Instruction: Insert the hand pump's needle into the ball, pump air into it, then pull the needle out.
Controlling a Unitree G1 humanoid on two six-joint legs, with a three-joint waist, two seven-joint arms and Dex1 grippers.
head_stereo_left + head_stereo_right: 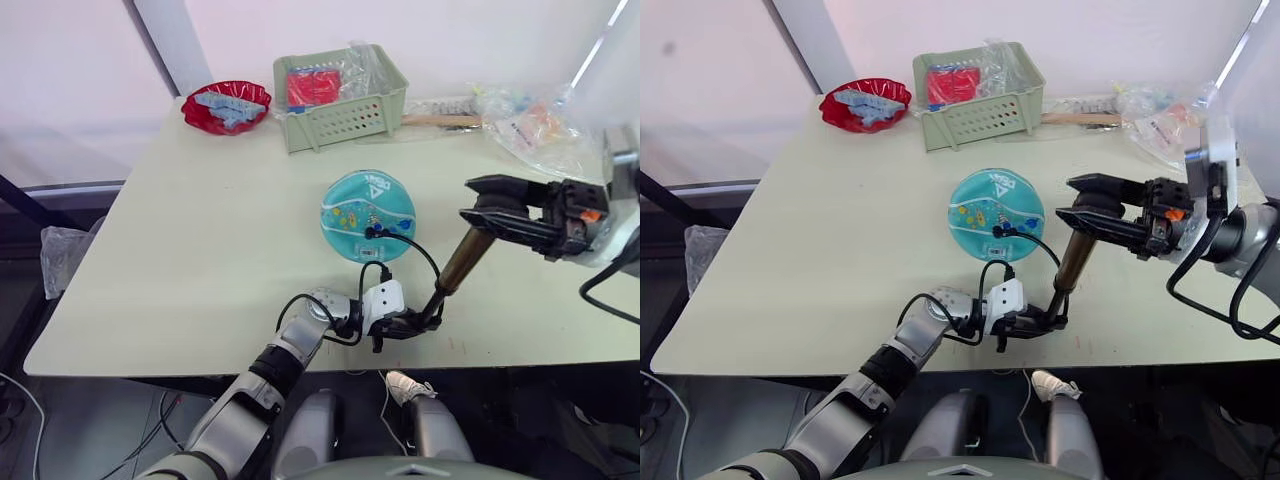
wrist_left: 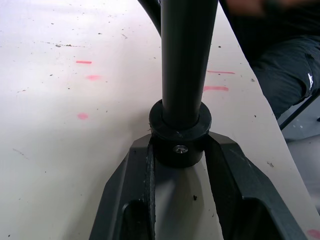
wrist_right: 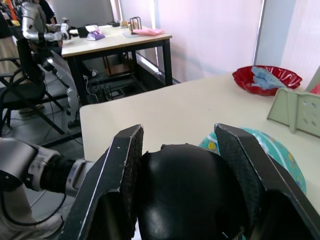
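The teal-blue ball (image 1: 368,214) lies saggy on the table's middle. The bronze hand pump (image 1: 462,260) leans over the table's front edge, to the right of the ball. My left gripper (image 1: 424,320) is shut on the pump's black lower collar (image 2: 180,134), close above the tabletop. The pump's black handle (image 3: 187,192) sits between the fingers of my right gripper (image 1: 478,206), which is shut on it. A thin black hose (image 1: 420,250) loops from the pump's foot to a small black fitting of the needle (image 1: 373,232) on the ball's near side. The needle's tip is hidden.
At the back stand a green basket (image 1: 345,118) with red packets and a red bowl (image 1: 226,106) with blue pieces. Plastic bags (image 1: 530,125) and a wooden stick (image 1: 440,120) lie at the back right. The table's front edge (image 1: 300,370) runs just below my left gripper.
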